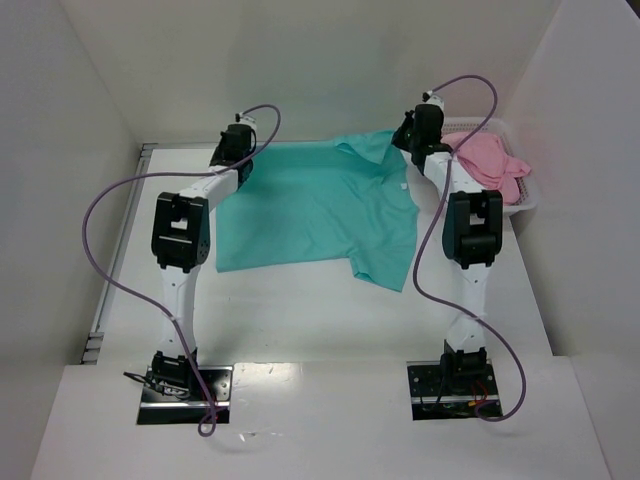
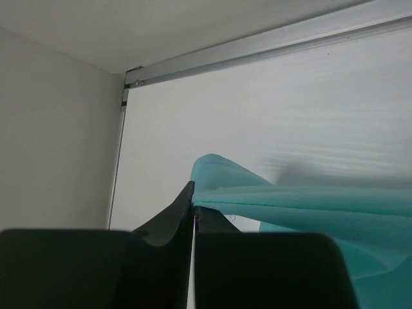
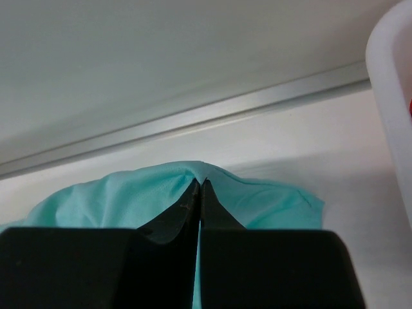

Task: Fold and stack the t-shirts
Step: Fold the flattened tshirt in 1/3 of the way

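Both the left gripper (image 1: 238,142) and the right gripper (image 1: 415,125) are clenched on the teal t-shirt (image 1: 310,210).
You have the white table (image 1: 300,320) under everything, and the teal t-shirt lies spread across its middle, mostly flat, one sleeve reaching toward 5 o'clock. The white plastic basket (image 1: 528,205) sits at 2 o'clock, just beside the shirt, with the pink t-shirt (image 1: 488,160) heaped inside it. Your left gripper (image 2: 193,212) pinches the shirt's 11 o'clock corner, the cloth (image 2: 309,206) raised off the table at its tips. Your right gripper (image 3: 201,190) pinches the 1 o'clock corner, where the cloth (image 3: 129,199) tents up around the closed tips, the basket wall (image 3: 386,96) close at 3 o'clock.
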### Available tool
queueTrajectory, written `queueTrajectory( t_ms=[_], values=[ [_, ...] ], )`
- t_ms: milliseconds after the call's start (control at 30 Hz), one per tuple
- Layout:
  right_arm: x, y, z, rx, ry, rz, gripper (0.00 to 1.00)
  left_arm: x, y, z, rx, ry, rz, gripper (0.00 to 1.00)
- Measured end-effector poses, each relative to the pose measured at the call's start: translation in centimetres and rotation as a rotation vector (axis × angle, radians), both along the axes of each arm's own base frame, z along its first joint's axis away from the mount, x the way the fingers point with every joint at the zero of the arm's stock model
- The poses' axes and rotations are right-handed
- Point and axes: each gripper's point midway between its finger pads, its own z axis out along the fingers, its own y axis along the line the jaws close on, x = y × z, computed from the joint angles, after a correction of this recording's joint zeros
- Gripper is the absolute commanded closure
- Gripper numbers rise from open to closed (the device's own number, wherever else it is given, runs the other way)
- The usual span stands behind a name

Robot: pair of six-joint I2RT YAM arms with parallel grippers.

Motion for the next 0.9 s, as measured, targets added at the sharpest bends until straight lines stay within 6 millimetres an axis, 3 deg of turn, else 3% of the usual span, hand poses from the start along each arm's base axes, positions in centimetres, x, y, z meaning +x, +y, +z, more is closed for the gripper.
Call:
queueTrajectory(
  t_ms=[167,300,467,767,900],
  values=[
    [-0.3,0.0,-3.7,-0.008,0.081,0.005,1.00,0.0,0.2,-1.4,0.022,0.031,-0.001,1.00],
    [-0.5,0.0,-4.6,-0.013,0.108,0.006,1.00,0.1,0.4,-1.5,0.041,0.037,-0.005,1.00],
    [-0.1,0.0,-3.5,-0.011,0.088,0.006,1.00,0.4,0.5,-0.9,0.063,0.020,-0.008,1.00],
    [1.4,0.3,1.4,-0.002,-0.016,0.011,1.00,1.1,0.3,0.1,0.022,-0.066,0.012,1.00],
    [1.1,0.4,1.4,0.001,-0.017,0.019,1.00,0.3,0.1,0.3,-0.035,-0.092,0.012,1.00]
  ],
)
